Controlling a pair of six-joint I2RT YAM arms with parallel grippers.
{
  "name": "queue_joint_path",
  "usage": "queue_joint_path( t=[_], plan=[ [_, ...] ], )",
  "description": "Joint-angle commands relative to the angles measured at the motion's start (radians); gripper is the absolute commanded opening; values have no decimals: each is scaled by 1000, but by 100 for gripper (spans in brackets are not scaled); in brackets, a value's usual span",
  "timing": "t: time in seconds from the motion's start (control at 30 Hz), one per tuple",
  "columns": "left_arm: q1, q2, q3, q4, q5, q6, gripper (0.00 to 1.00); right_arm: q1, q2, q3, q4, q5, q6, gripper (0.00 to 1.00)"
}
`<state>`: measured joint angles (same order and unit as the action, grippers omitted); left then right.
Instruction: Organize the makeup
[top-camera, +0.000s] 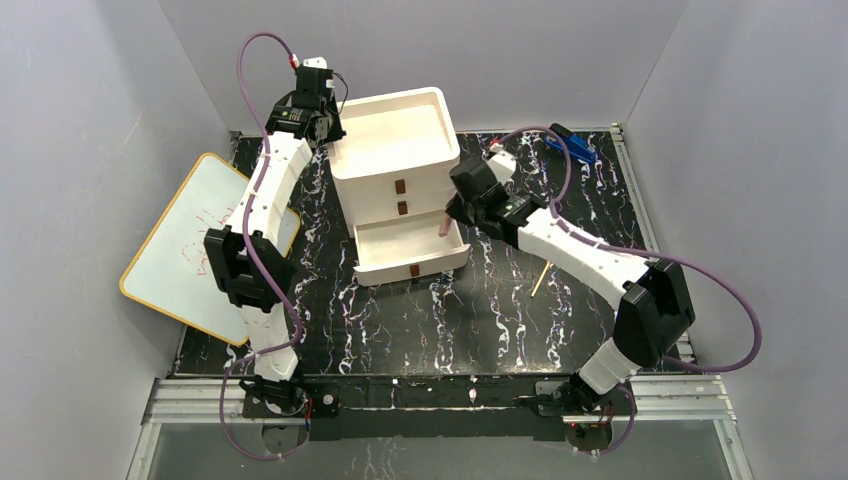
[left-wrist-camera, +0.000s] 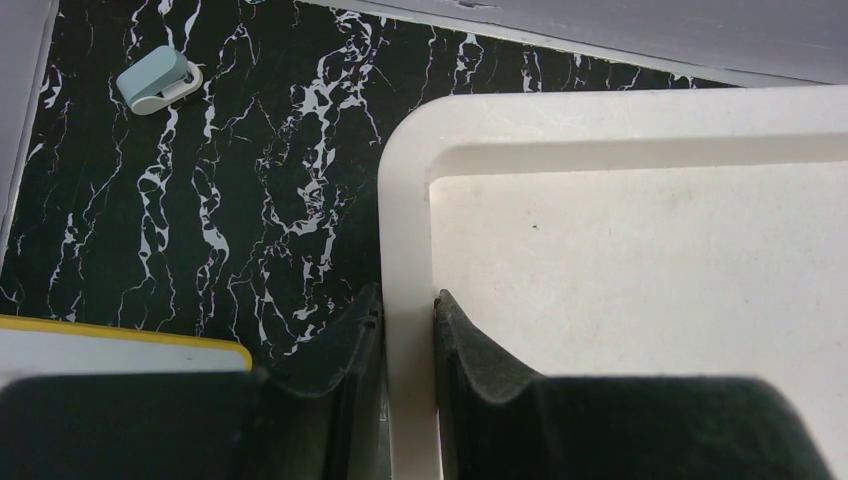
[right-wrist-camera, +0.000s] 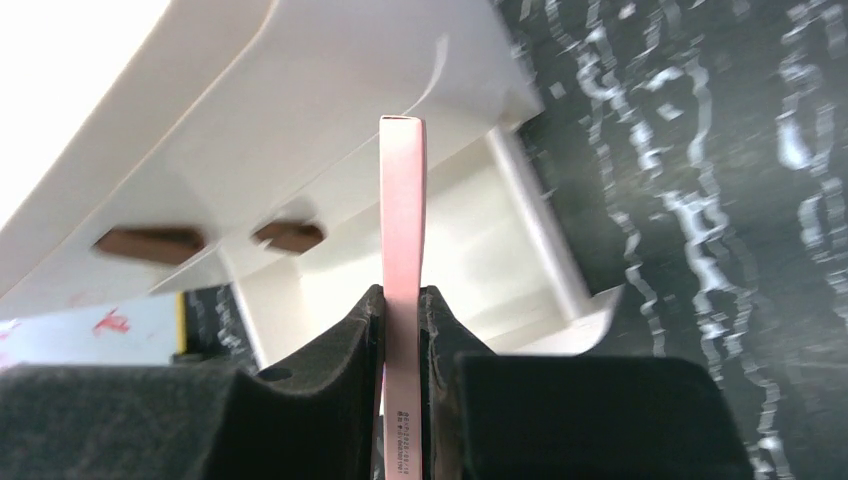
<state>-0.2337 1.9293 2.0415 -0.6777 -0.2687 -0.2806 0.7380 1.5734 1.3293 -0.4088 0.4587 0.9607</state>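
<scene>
Right wrist: right gripper (right-wrist-camera: 402, 300) clamped on a thin pink strip (right-wrist-camera: 402, 200), seen edge-on. Its long axis runs straight out from the fingers, free end aimed at the open bottom drawer (right-wrist-camera: 470, 240). Top external: the strip hangs near vertical, lower end over the right end of that drawer, close to its side wall. Thin yellowish stick (top-camera: 540, 279) lies on the table, well apart, on a diagonal. Left wrist: left gripper (left-wrist-camera: 408, 310) pinched tight on the top tray rim (left-wrist-camera: 405, 200) of the drawer unit (top-camera: 395, 190).
</scene>
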Motion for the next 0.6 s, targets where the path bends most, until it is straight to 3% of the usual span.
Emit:
queue_joint_path(
  t=[0.0,0.13,0.4,0.57],
  plan=[
    [-6,87,-67,-234,122,-17,0,81,23,34,70,50,187,2],
    [-5,74,-69,-238,114,-13,0,119,153,148,26,64,297,1],
    [-5,48,-76,-244,98,-5,0,132,468,520,-351,38,621,1],
    [-5,30,-101,-237,97,-2,0,132,540,548,-416,-13,782,1]
  ],
)
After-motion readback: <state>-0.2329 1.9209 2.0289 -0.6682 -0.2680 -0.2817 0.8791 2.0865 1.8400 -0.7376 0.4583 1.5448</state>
